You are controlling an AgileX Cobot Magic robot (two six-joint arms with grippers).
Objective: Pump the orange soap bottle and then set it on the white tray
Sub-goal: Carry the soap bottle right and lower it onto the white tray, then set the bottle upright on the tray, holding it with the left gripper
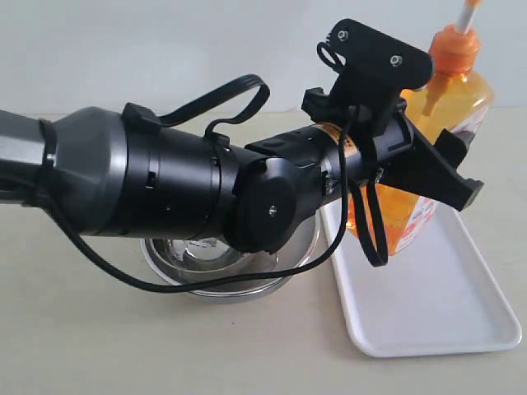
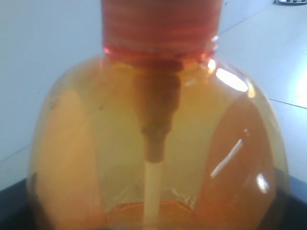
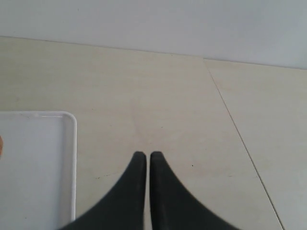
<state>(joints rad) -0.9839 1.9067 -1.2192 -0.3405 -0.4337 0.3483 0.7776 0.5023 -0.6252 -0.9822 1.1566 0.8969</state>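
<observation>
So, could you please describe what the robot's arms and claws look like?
The left arm is thick round segments, grey then glossy black, with looping black cables, a small orange sticker near the wrist and a black screwed bracket on top. The right claw has two matte black fingers curving to narrow tips.

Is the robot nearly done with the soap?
Looks close. The left tool holds the soap bottle over the tray; whether it touches is unclear. Pumping cannot be judged from here. Still to do: set it down and let go. The right tool is shut.
</observation>
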